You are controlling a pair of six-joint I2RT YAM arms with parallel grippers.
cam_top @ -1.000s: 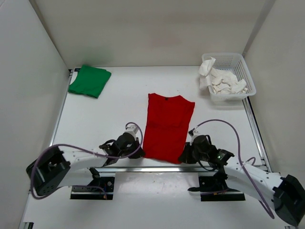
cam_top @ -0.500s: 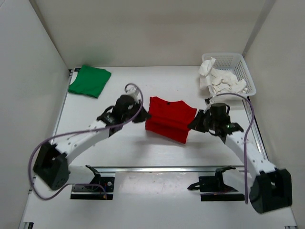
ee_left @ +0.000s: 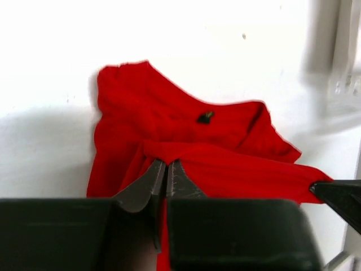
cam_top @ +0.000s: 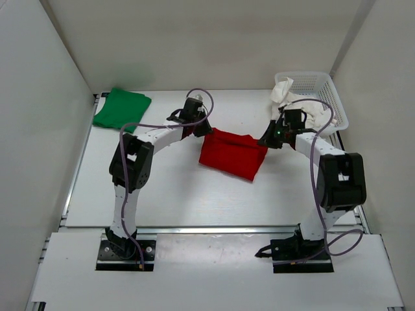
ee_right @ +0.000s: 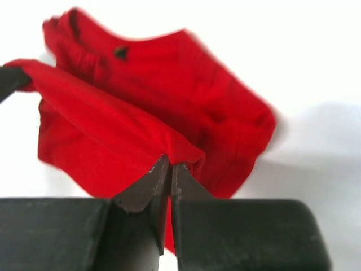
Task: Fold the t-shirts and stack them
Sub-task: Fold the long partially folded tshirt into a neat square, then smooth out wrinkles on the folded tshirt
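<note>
Bright green soft cloth t-shirt (cam_top: 121,110): lies folded in a compact bundle at the far left corner of the white table (cam_top: 168,188), close beside the left arm.

Left gripper (cam_top: 205,130): reaches to the far middle of the table, at the left end of the red cloth, with the jaws clamped together on a pinched ridge of that cloth.

Left fingertips (ee_left: 145,189): meet with no gap in the wrist view, red fabric bunched right at the tips.

Plain red short-sleeved cloth t-shirt (cam_top: 230,154): sits in the middle of the table between the two grippers, doubled over on itself. Raised edge stretches as a straight fold from one gripper to the other. Collar end, with a small dark tag, rests flat on the table beyond that fold.

Right gripper (cam_top: 267,141): sits at the right end of the same fold, near the basket, jaws closed tight on the red cloth.

Right fingertips (ee_right: 148,189): press together in the wrist view, gathering the fabric to a point.

White cloth t-shirt (cam_top: 305,111): lies crumpled inside the basket, one part draped over its far left corner.

White plastic mesh basket (cam_top: 321,79): stands at the far right corner of the table, just beside the right arm.
</note>
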